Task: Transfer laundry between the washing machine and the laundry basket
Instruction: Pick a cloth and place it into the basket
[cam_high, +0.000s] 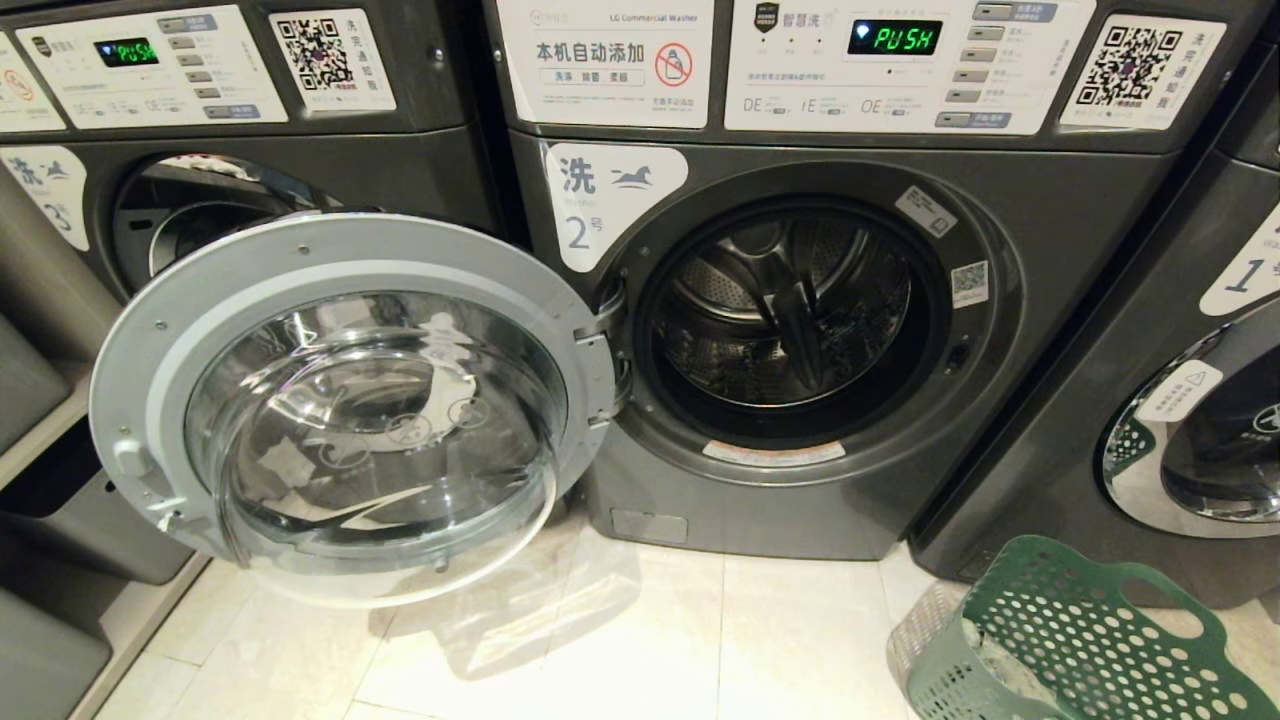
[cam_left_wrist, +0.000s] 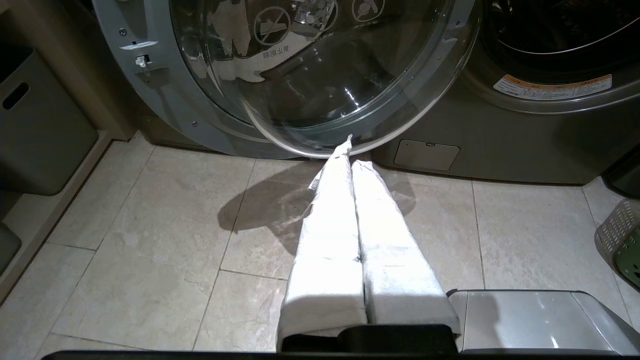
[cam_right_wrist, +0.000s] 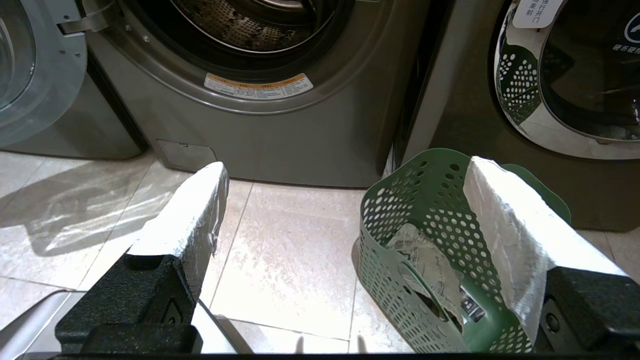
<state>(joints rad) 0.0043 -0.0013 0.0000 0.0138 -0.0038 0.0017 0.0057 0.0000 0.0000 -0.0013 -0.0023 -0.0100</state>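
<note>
Three washing machines (cam_high: 850, 300) stand in a row, with one green basket (cam_high: 1080, 640) and two grey bins (cam_left_wrist: 40, 120).

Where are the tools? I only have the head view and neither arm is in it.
Observer: The left tool is shut and empty, low over the floor, its tips pointing at the bottom rim of the open door.
Operator: And the right?
Observer: The right tool is open and empty, low in front of the washing machine, with the laundry basket just beyond one finger.
Operator: I only see a corner of the basket. Is anything in it?
Observer: Yes, the laundry lies crumpled at the bottom of it.
</note>
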